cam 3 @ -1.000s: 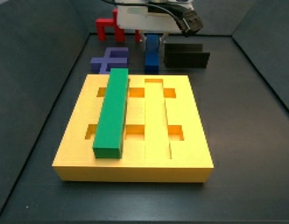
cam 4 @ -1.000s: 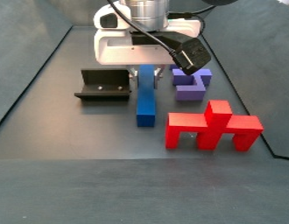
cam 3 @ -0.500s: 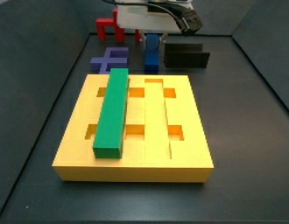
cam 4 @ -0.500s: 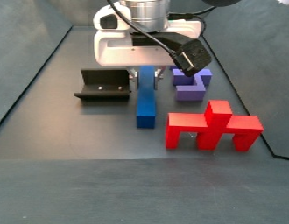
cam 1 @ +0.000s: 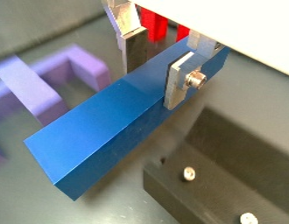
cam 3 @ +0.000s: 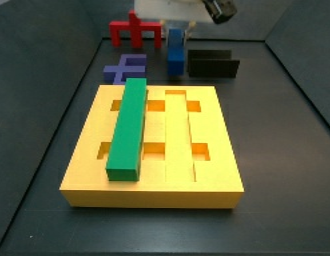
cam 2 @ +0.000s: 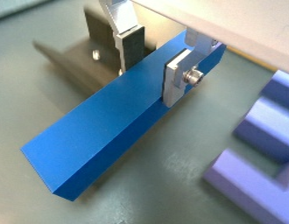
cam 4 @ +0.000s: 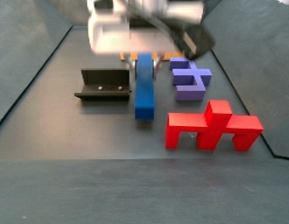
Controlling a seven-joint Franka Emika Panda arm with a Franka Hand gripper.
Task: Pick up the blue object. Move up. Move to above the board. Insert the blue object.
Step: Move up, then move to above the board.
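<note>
The blue object is a long dark-blue bar held between my gripper's two silver fingers, near its middle; it also shows in a wrist view. In both side views the bar hangs just off the floor under my gripper, which is blurred by motion. The yellow board lies in front, apart from the gripper, with a green bar in its left groove.
The purple branched piece lies on one side of the blue bar. The dark fixture stands on its other side. A red piece stands past the bar's end.
My gripper has risen with the blue bar in it; the bar has left the floor. The other pieces have not moved.
</note>
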